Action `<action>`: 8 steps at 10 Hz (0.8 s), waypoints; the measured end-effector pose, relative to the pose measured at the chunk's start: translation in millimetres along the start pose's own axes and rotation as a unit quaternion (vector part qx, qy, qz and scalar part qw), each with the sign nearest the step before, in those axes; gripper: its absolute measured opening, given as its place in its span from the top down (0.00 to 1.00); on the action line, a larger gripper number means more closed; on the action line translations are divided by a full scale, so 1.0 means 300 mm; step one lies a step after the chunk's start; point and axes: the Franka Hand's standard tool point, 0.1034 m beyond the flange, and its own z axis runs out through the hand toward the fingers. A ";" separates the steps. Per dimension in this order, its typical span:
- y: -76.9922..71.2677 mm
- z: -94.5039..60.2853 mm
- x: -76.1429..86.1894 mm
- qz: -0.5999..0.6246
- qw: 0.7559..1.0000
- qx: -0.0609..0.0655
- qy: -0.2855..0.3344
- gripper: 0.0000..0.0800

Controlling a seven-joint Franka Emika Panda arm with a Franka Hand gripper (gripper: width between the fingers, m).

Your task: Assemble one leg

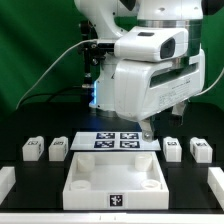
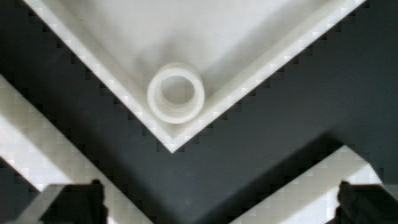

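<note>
Hovering in the exterior view, the tool [image 1: 148,129] hung by the marker board [image 1: 115,140], behind the tabletop [image 1: 112,172]; the nearest leg [image 1: 172,147] lay on the surface [image 1: 40,190] just to the exterior view's right, untouched; picking it well would mean centring squarely over it first; in the wrist view, the fingers [image 2: 71,203] stood spread, empty, behind a corner socket [image 2: 175,92].

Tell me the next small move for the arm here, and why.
Probably shift the gripper sideways toward the nearest leg, on the exterior view's right, to line up a grasp. The gripper looks open and empty, and the wrist view shows a corner socket of the tabletop in front of it. That leg lies loose beside the tabletop, so picking it up likely comes first.
</note>
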 end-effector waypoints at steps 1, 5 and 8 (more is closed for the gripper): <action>0.000 0.000 0.000 0.000 1.000 0.000 0.000 0.19; -0.003 0.002 0.001 -0.019 1.000 0.000 0.000 0.19; -0.159 0.054 -0.074 -0.166 0.986 -0.027 0.016 0.19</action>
